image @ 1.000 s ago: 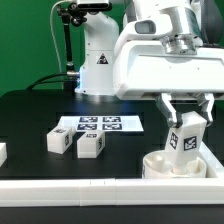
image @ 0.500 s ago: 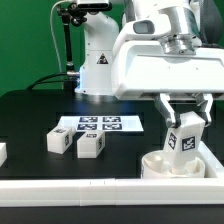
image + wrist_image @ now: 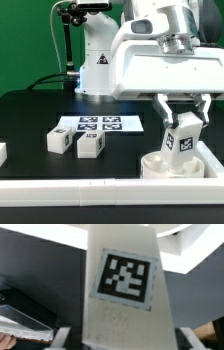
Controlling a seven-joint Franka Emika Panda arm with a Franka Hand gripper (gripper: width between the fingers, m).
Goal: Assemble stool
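White held part: a small blocky white plastic leg (image 3: 183,142) with a black-and-white square tag on its face stands nearly upright, leaning a little, directly over the seat.
Seat: a short round white plastic ring-like seat (image 3: 158,166) rests on the black table (image 3: 30,115); every place below is given from it.
Gripper: the two-finger gripper (image 3: 186,122) of the arm hangs above the seat, and its fingers (image 3: 62,338) are clamped on the two sides of the leg (the wrist view shows the leg filling the gap between them).
Contact of leg and seat: the lower end of the leg reaches the top of the seat in the exterior view, but I cannot tell whether it touches or is already inside a socket.
Loose parts: two more blocky white tagged legs (image 3: 58,141) (image 3: 90,146) lie on the table well apart from the seat, toward the exterior view's left of it.
Marker board: the thin flat white marker board (image 3: 100,124) lies behind these two legs, also to the exterior view's left of the seat.
Step in hand: in my judgement, it is the fitting of the first leg into the seat.
Next move: it probably calls for lining the leg up with its socket, pressing or turning it home, and releasing only when it sits firm.
Remaining: two legs are not yet mounted.
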